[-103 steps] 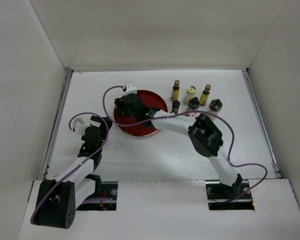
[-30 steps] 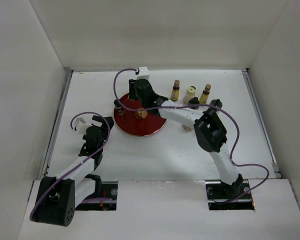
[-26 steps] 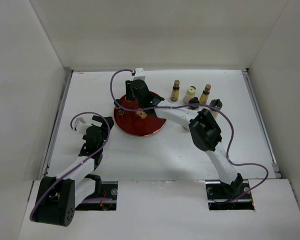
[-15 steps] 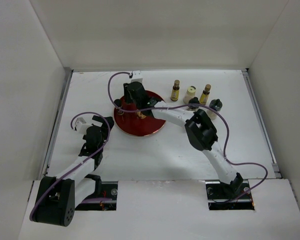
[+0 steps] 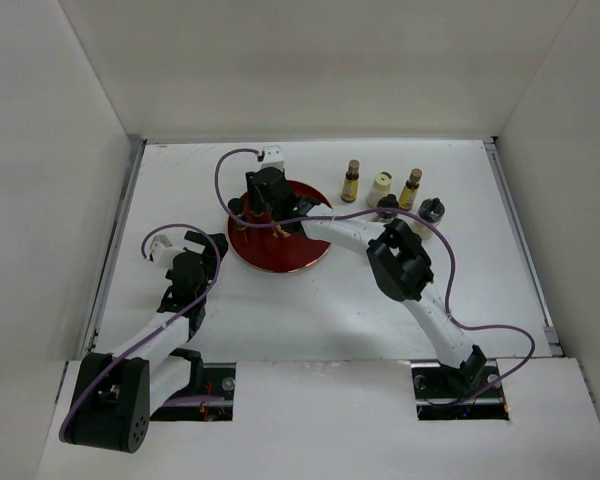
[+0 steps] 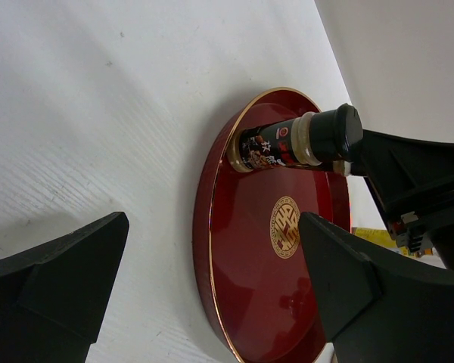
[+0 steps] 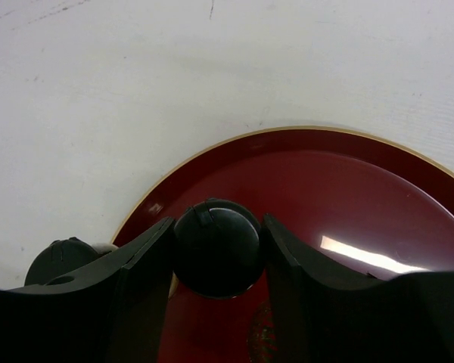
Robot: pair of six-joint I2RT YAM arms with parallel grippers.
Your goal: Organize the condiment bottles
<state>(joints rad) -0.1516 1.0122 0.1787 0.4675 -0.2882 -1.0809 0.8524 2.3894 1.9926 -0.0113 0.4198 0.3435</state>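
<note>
Right claw (image 7: 217,240) pinches a black-capped bottle (image 7: 216,261), left claw (image 6: 213,221) gapes wide; the labelled bottle (image 6: 268,147) bears illegible lettering.

A white table (image 5: 310,320) sits boxed by plain white walls (image 5: 310,60) on three sides.

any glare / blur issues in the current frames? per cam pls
Right wrist: white glare streak on the red tray, right of centre. The right fingers are dark and soft at the lens, and the black-capped bottle between them is reasonably sharp.
Left wrist: the left fingers are blurred black silhouettes, with a soft shadow on the table beside them. The gold emblem and the bottle label are crisp.
Top external: even light, no glare.
</note>
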